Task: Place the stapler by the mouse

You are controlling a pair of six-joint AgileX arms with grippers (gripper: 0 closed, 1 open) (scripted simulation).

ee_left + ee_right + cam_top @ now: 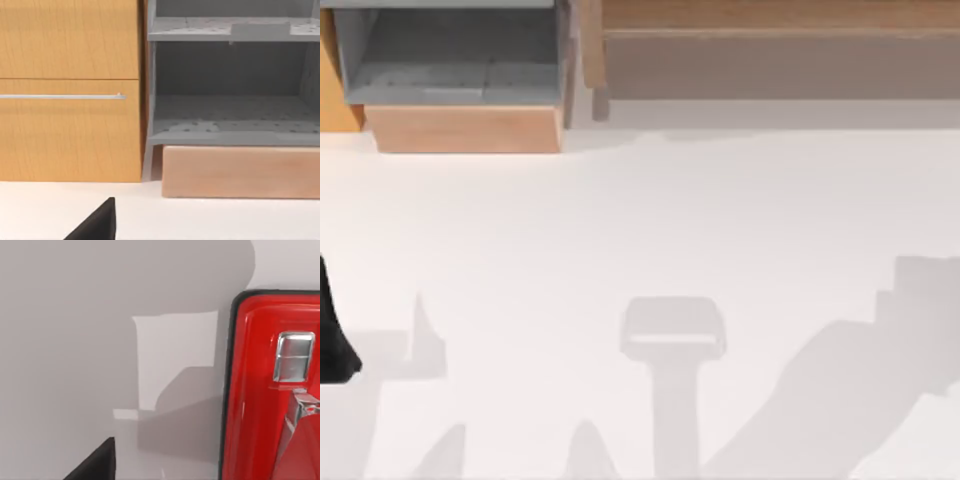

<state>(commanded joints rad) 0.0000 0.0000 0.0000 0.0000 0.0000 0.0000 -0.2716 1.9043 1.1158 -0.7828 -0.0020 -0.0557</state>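
Note:
A glossy red stapler [260,390] with a black rim and silver metal parts lies on the white table [75,340] in the right wrist view. A dark corner of my right gripper [97,462] shows beside it, apart from the stapler's edge. A black part of my left arm [332,335] sits at the table's left edge in the top view. A dark corner of my left gripper [97,222] hangs over the table, facing the cabinet. The mouse is out of view.
At the back left stand an orange wooden cabinet [70,125] with a metal handle [60,96] and a grey shelf unit [455,55] on a light wooden base [465,128]. A long wooden board [780,50] runs along the back right. Arm shadows fall on the table [670,220].

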